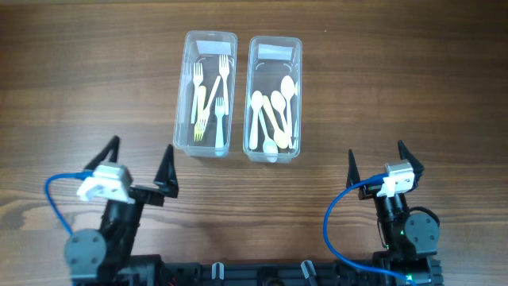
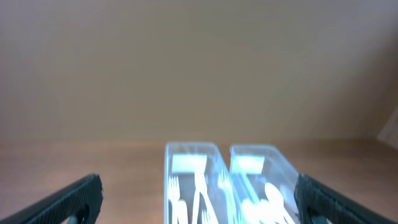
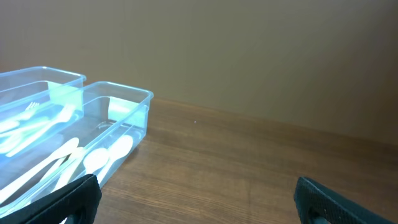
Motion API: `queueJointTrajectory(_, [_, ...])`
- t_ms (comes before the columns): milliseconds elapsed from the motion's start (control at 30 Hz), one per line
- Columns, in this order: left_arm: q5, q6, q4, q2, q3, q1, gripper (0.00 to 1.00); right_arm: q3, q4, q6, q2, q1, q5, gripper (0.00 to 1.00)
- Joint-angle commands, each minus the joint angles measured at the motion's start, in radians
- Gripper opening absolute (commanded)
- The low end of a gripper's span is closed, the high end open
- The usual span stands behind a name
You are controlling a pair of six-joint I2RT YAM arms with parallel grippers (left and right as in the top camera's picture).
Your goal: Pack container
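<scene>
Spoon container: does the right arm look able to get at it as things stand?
Probably yes. The right gripper sits open, short of the spoon container, and only bare table lies between them, with nothing in the way.

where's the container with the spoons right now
In the overhead view the spoon container sits at the far middle of the table, immediately right of the fork container, the two side by side.
</scene>
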Motion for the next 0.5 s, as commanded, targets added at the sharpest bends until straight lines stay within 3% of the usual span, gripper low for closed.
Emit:
queueJointTrajectory(0, [0.033,0.004,0.049,-0.104,-0.137,-0.005,1.00,-0.001,0.005,0.000,-0.004,-0.004,-0.008,1.00])
queueJointTrajectory(467, [0.050,0.008,0.028,-0.154,-0.351,-0.031,1.00,-0.001,0.005,0.000,-0.004,-0.004,-0.008,1.00])
